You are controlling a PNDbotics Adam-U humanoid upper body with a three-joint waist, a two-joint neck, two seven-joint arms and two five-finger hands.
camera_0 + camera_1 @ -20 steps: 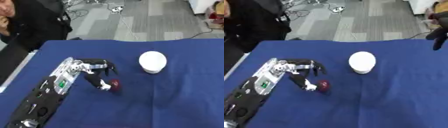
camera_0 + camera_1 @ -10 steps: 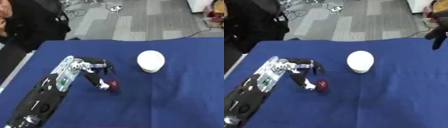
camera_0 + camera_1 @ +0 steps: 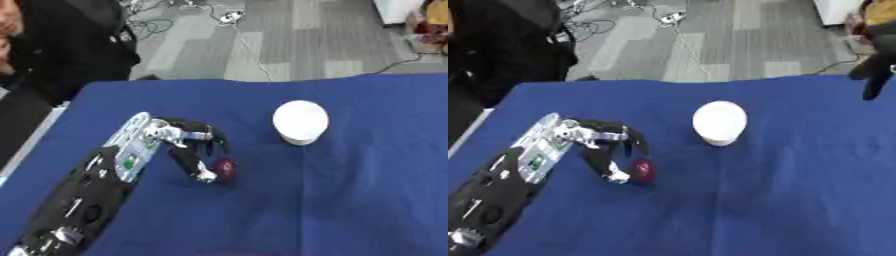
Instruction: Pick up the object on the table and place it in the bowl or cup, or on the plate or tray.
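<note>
Left hand [image 3: 194, 150] curls its fingers at the small dark-red object [image 3: 225, 168] on the bench [image 3: 367, 200]; grasp unconfirmed, white cup [image 3: 300, 122] still empty-handed, transfer remains.

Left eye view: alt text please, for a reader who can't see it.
The robot's left hand curls down around a small dark red object on a blue table. A white cup stands apart to the object's upper right.
</note>
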